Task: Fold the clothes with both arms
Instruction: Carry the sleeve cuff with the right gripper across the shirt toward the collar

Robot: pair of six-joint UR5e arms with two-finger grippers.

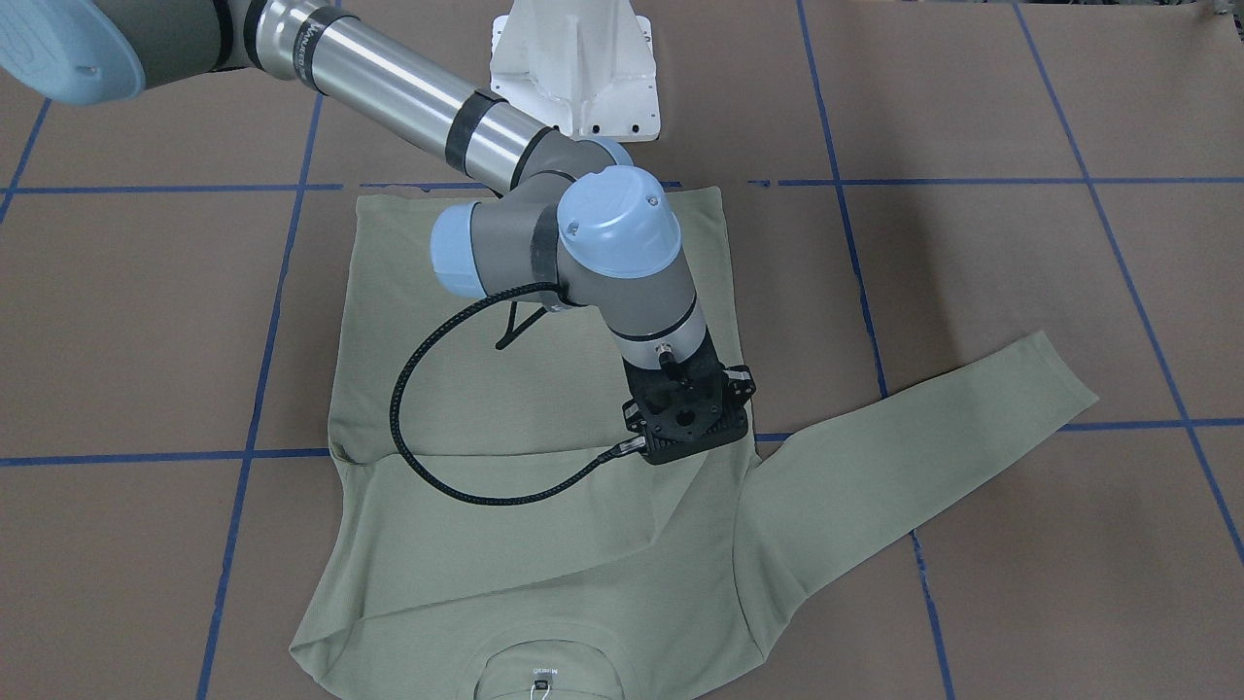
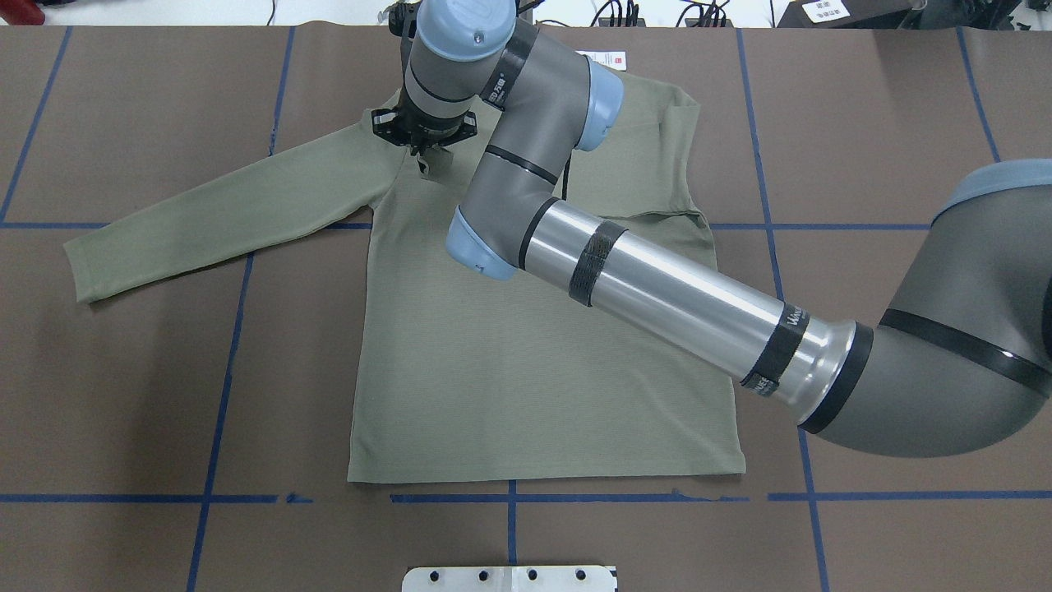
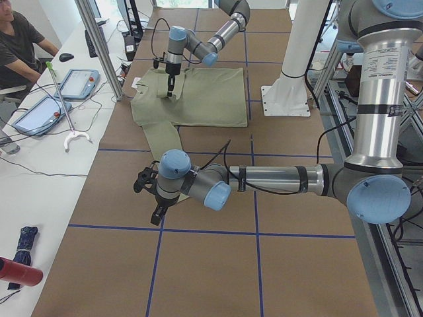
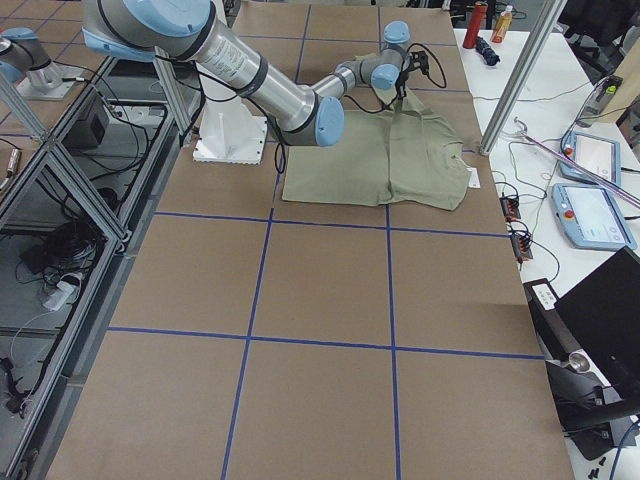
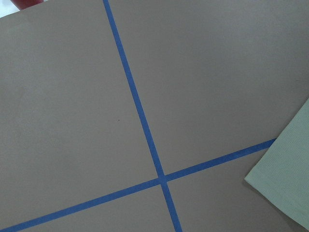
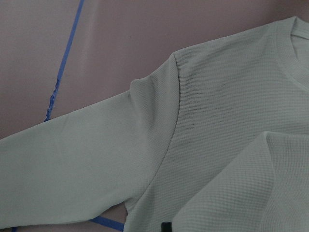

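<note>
Shirt (image 1: 466,564) neckline partly off the front view's edge; left hand (image 3: 157,214) fully open.

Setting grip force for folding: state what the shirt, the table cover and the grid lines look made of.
The shirt: matte sage-green knit, probably cotton; fine ribbed texture shows in the right wrist view.
The table cover: brown paper or thin card, apparently; flat, matte, sheet edge at the far side.
The grid lines: blue adhesive tape, likely; ragged joins.
</note>
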